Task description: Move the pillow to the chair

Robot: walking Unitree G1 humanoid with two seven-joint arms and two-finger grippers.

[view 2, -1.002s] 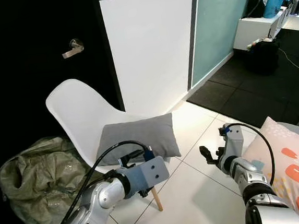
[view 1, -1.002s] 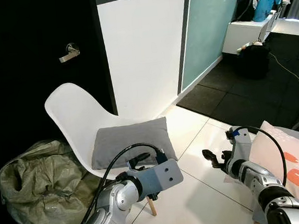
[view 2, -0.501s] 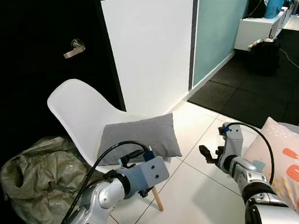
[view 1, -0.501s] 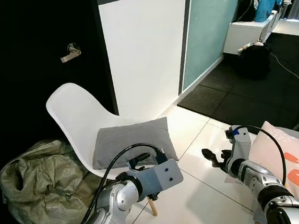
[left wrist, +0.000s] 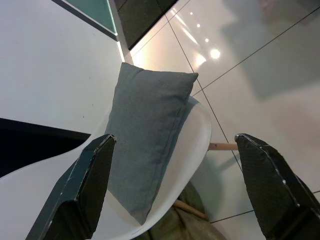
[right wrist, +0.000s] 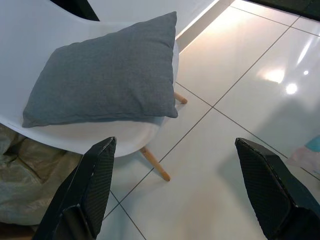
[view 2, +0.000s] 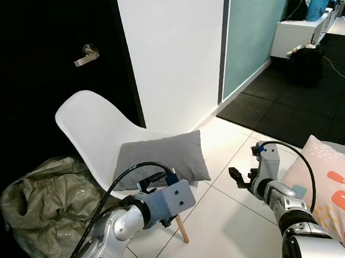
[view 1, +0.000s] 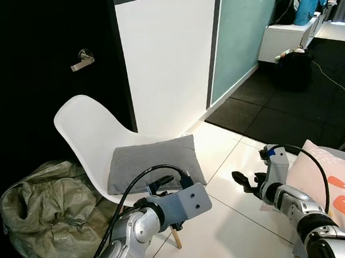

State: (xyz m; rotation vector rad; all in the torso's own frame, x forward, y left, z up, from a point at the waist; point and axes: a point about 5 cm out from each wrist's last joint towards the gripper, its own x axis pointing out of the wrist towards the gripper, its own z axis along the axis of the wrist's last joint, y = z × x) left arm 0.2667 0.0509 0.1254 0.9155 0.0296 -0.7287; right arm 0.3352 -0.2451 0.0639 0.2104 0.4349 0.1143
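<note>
pillow sitting on chair, both claws off it

grey pillow (view 1: pixel 150 163) is lying flat on the seat of the white chair (view 1: pixel 87 131), one edge hanging a bit over the seat's front. left gripper (left wrist: pixel 175 185) is hovering just in front of the chair w/ fingers (left wrist: pixel 85 185) spread wide, grasping nothing. right gripper (view 1: pixel 242 181) is hanging over the white floor tiles (view 1: pixel 242 231), well apart from the chair, also released & empty. crumpled green sack (view 1: pixel 41 213) is slumping beside the chair by the black door (view 1: pixel 34 62). patterned cushion (view 1: pixel 341 193) is lying near the right arm.
</note>
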